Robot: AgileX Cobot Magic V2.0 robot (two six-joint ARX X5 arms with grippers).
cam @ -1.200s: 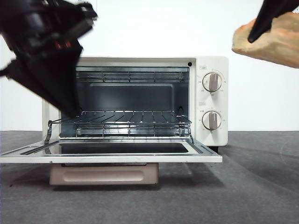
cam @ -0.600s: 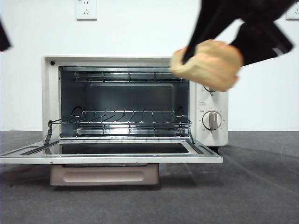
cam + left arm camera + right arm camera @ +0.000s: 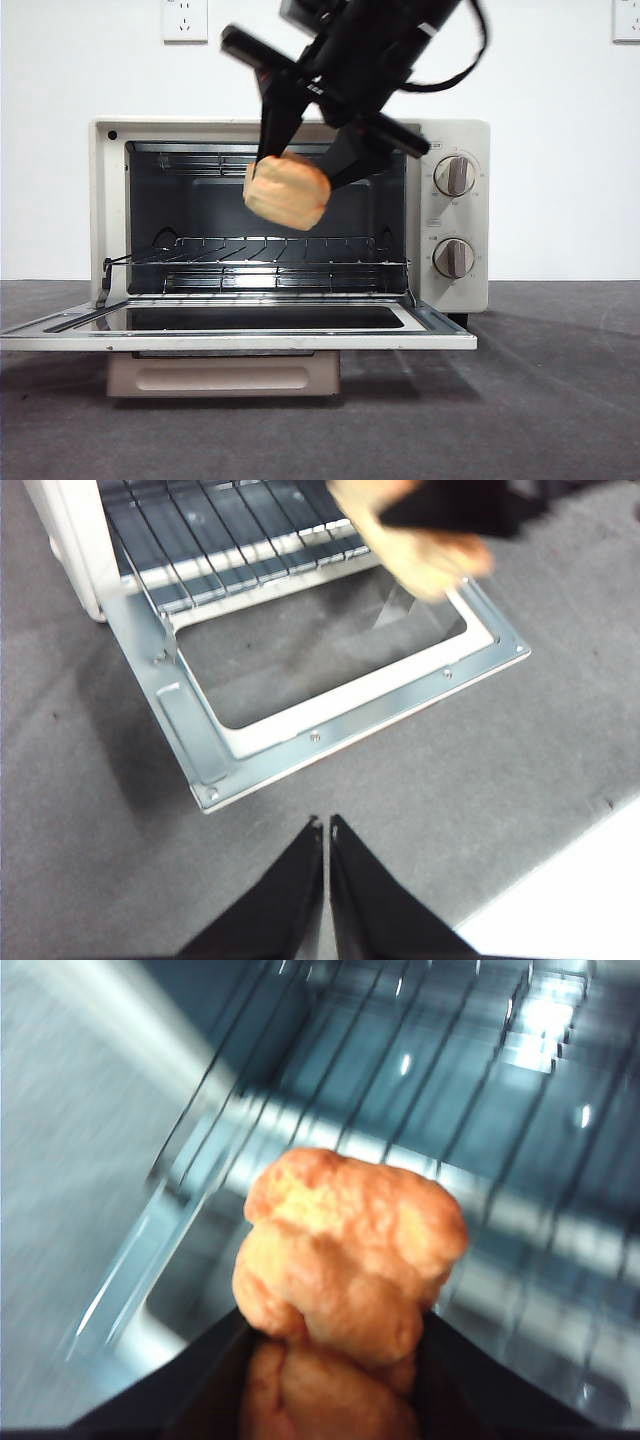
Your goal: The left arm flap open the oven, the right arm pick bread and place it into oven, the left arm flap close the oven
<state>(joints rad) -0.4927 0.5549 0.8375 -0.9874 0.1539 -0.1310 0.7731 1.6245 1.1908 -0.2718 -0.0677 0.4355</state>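
Nearest the front camera, the oven door (image 3: 240, 338) lies folded flat, its beige bar handle (image 3: 222, 374) hanging below the front edge; opening the toaster oven (image 3: 455, 290) is done. Above the door, level with the mouth of the cavity, the right gripper (image 3: 300, 160) reaches down from the top of the front view with its two black jaws pinching the bread loaf (image 3: 287, 192). The golden-orange loaf hangs in the air over the wire rack (image 3: 265, 258), touching neither rack nor walls. The right wrist view shows the bread (image 3: 345, 1260) wedged between the jaws with the rack bars beyond it.

The left gripper (image 3: 327, 830) waits well back over the grey table (image 3: 90, 810), jaws pressed together and holding nothing, looking at the door's near corner.

The step in hand appears to be the placing of the bread. The next move would call for carrying the loaf deeper and lower onto the rack, clear of the upper heating grill (image 3: 270, 160), before the jaws spread. The door closing by the left arm remains.
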